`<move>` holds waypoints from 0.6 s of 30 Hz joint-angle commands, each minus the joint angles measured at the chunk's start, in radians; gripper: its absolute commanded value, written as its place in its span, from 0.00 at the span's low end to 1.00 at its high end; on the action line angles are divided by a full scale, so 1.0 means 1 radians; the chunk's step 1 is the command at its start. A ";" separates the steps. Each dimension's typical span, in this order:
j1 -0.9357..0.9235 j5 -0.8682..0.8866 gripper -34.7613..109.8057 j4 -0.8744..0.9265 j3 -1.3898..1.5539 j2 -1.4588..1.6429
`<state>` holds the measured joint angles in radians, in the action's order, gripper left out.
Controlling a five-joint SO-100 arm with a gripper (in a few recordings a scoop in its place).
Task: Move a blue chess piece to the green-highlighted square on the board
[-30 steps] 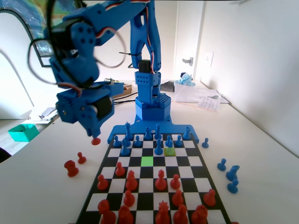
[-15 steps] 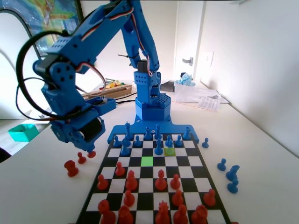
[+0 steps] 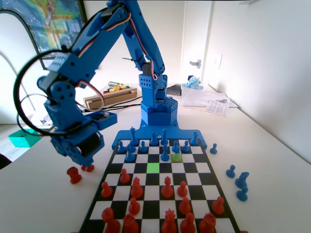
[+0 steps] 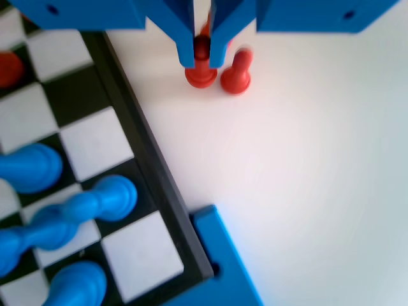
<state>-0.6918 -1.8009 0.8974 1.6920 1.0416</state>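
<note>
White tabletop [image 4: 306, 191]: claw [image 4: 201, 54] pinches a red pawn [image 4: 201, 70]; blue chess piece [image 3: 165, 155] looks light, slippery, so grab its neck

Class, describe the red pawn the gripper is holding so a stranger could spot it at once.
Find the board, then the bare table off its left edge in the fixed view. The gripper is low there, its jaws closed on a red pawn. A second red pawn stands free beside it.

One board [image 3: 194, 167] is counted, with one green-highlighted square [image 3: 153, 167] and one olive square [image 3: 176, 157]. On the desk [image 3: 272, 184], three red pieces [image 3: 74, 174] and four blue pieces [image 3: 231, 171] are counted in the fixed view.
</note>
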 commanded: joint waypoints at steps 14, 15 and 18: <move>0.003 -0.005 0.31 -0.017 -0.021 0.048; 0.003 -0.011 0.31 -0.011 -0.023 0.051; 0.008 -0.015 0.31 0.017 -0.031 0.066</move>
<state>-0.6796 -1.8009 0.8820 1.6920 1.0385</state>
